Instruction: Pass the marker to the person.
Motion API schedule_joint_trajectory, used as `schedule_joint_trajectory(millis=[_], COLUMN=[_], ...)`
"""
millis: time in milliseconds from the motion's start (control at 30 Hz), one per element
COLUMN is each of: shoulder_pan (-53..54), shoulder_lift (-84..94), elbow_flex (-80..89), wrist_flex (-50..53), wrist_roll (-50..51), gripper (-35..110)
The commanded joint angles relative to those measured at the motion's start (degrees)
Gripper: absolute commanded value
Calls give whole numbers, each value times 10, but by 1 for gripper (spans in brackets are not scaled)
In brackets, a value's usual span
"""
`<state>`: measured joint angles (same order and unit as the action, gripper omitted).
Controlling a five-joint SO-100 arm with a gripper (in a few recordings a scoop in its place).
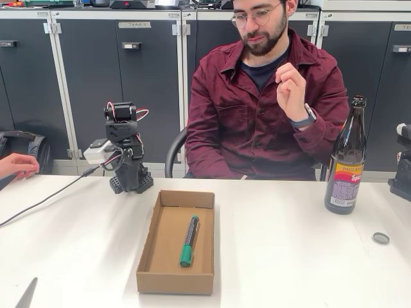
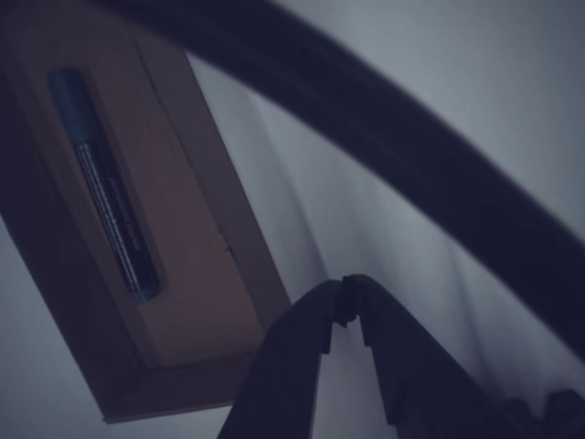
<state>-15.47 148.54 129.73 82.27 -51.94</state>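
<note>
Green-capped marker [image 1: 189,240] lying flat in a shallow cardboard tray [image 1: 146,253] at lower centre of the fixed view, green cap toward the bottom edge, dark barrel pointing up-frame, nothing gripping it. In the wrist view the same marker [image 2: 104,183] at upper left, slanting down to the right inside the tray [image 2: 239,247], well apart from the gripper [image 2: 348,299] at bottom centre, whose two dark fingertips meet at the tips over bare white worktop [image 2: 457,110]. Arm folded upright at left of centre in the fixed view, standing just behind the tray's far left corner, with the gripper [image 1: 122,168] tucked low near its base, red and black wires looped at the top. Person [image 1: 263,109] in a maroon shirt seated behind the worktop [image 1: 289,256] at upper right of centre, one hand [image 1: 290,90] raised near the chest with a watch on the wrist. Brown glass bottle [image 1: 346,160] upright at right, a bottle cap [image 1: 381,238] lying near it toward the lower right. Another hand [image 1: 18,165] resting at the left edge
</note>
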Motion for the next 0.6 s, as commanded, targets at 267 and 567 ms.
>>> schedule_joint_trajectory(millis=[267, 567], shoulder_pan=[-74, -191], shoulder_lift=[-339, -461], elbow_flex=[-283, -359], wrist_flex=[-34, -47], wrist_roll=[56, 78], gripper=[0, 3])
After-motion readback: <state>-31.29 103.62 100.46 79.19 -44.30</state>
